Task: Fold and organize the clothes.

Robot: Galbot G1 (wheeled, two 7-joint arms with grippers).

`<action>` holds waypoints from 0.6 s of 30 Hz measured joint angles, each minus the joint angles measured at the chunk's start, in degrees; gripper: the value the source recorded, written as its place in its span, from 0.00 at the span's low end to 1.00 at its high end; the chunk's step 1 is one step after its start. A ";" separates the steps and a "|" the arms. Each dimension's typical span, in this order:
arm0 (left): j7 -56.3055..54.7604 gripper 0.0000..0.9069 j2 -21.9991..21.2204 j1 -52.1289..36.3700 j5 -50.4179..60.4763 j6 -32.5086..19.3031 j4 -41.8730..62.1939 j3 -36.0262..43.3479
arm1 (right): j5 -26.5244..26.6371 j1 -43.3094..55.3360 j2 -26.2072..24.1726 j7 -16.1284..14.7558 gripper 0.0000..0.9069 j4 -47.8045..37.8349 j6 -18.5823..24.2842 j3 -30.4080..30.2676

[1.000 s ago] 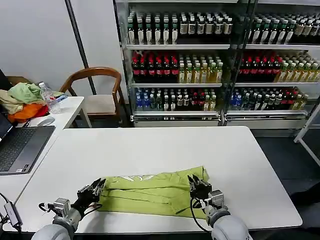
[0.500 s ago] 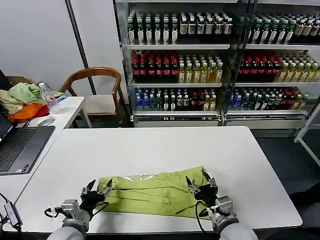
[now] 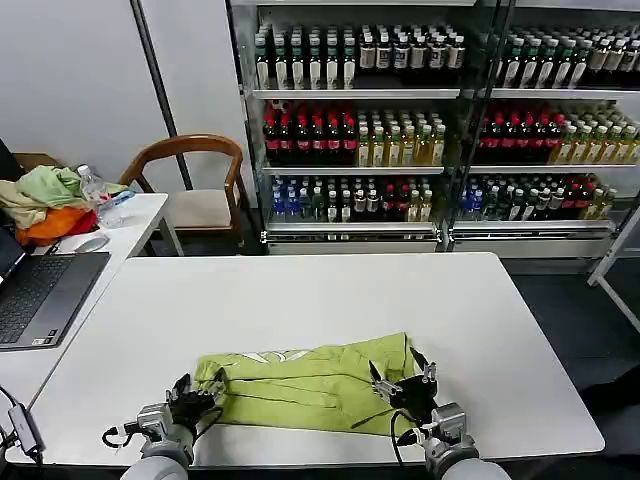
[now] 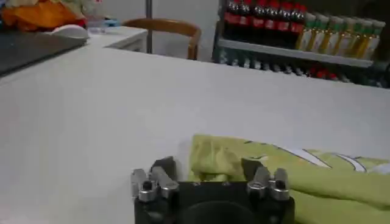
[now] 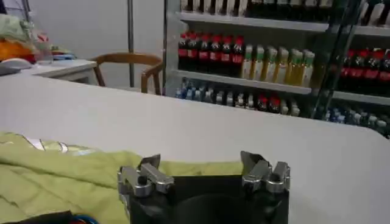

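T-shirt (image 3: 310,388) folded — long axis left-right

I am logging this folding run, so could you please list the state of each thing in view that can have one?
T-shirt: folded into a rumpled band, flat on the table.
Left gripper: jaws open, at the shirt's left end.
Right gripper: jaws open, over the shirt's right end.
Laptop: lid open, on the side table.
Garment heap: unfolded, piled.
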 measured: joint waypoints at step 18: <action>0.82 0.04 -1.83 -1.24 3.40 0.27 1.03 2.67 | -1.03 0.34 -0.47 0.56 1.00 0.19 -0.12 -0.08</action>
